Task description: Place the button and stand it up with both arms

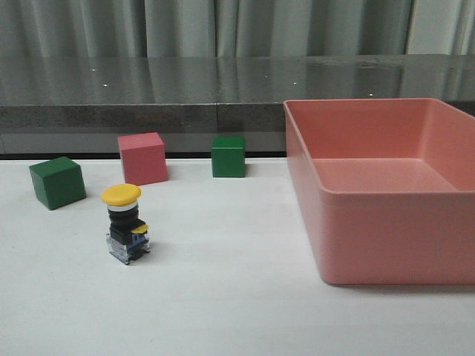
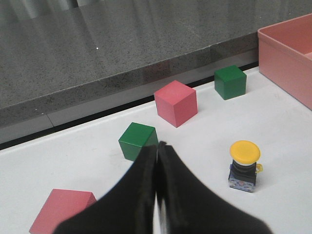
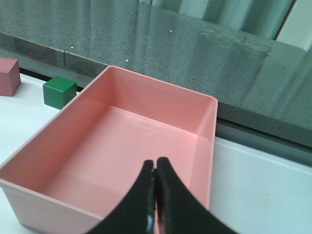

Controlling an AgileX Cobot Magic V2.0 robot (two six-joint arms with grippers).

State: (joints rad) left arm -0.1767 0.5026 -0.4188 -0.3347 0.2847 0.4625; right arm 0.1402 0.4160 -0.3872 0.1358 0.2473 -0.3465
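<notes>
Button point(image 1: 125, 222) stands upright on its contact block, cap up, on the table point(image 1: 237, 297), apart from the left pincer point(image 2: 157, 146), which, like the right pincer point(image 3: 155, 165) over the bin point(image 3: 29, 155), is closed and empty, so placing looks done.

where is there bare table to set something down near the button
Open patches: between the button and the pink bin, and the near table in front of both. Crowded behind: two green cubes and pink cube.
</notes>
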